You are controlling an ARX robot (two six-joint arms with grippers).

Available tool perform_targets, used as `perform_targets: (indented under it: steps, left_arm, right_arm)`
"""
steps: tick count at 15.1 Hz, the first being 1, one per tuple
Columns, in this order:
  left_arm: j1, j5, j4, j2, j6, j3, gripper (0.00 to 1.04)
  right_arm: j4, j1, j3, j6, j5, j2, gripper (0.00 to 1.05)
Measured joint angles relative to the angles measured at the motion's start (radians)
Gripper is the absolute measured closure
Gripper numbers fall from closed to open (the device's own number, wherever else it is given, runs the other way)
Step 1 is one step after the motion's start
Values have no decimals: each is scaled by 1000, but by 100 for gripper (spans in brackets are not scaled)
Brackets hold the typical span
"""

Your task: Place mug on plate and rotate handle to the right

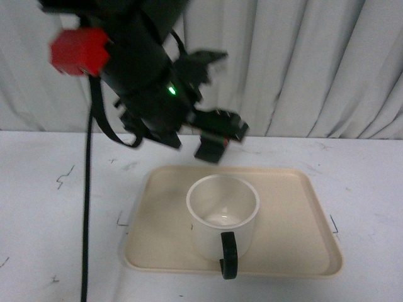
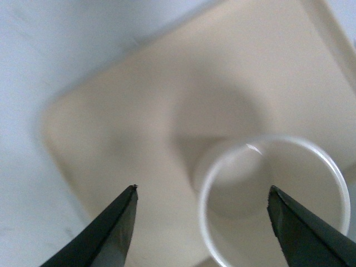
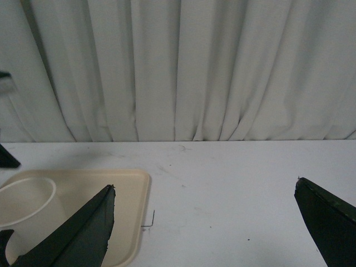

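Note:
The cream-white mug point(image 1: 222, 217) stands upright on the beige plate point(image 1: 160, 242), near its middle. Its black handle point(image 1: 228, 255) points toward the camera, over the plate's near rim. My left gripper point(image 1: 221, 94) is open and empty, in the air above the plate's far edge. In the left wrist view the mug's rim point(image 2: 222, 161) lies below and between the spread fingers of the gripper point(image 2: 203, 194), over the plate point(image 2: 139, 111). My right gripper point(image 3: 204, 192) is open and empty over bare table, right of the plate point(image 3: 119, 186) and mug point(image 3: 25, 203). The smiley face is hidden.
A white table point(image 1: 365, 182) carries the plate, with small dark marks around it. A white curtain point(image 1: 302, 63) hangs behind. A black cable point(image 1: 86, 207) drops from the left arm to the table's left part. The right arm is out of the front view.

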Motion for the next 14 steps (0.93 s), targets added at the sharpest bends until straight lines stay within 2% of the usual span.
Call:
perform_targets:
  steps: [1,2,3,4,6,7,8,9,14]
  left_arm:
    - [36,-19,76,-70,11,-10,15]
    - [43,-126,351,-108,-5,-89,13]
    - [42,-276,664,-150,-48,-251,24]
    - [51,-372,967,-198,-80,-489,38]
    - [127,-348,1331,-314,-101,-768,62]
    - [176,-332,1444,-423,-115,-861,77]
    - [193,-292,1466,-509,-116,-958,93]
    - [203,-257,1457,-537,-121,-1036,103]
    - [287,-191,1426,-759,-118,-1223,103]
  right_arm:
    - [-1,0,0,0,0,0,6]
    - [0,0,0,0,0,0,6]
    - [0,0,0,0,-2,0,6]
    - [-1,0,0,0,0,0,6]
    - [0,0,0,0,0,0,6]
    - [0,0,0,0,0,0,6]
    - [0,0,0,0,0,0,6]
    - [0,0,0,0,0,0,6]
    - [0,0,0,0,0,0,6]
